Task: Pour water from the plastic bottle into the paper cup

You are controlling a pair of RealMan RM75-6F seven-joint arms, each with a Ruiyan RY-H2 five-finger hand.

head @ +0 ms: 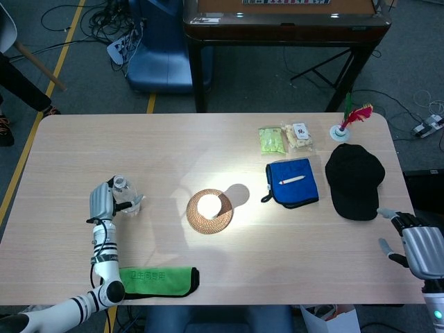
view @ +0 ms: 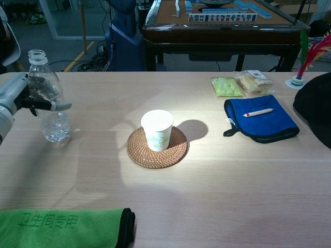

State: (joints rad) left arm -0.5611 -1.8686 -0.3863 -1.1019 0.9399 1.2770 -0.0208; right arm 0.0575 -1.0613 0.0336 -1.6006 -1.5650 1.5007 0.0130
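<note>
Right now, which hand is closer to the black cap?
The right hand. It sits at the table edge just beyond the black cap, while the left hand is across the table, holding the bottle.
</note>
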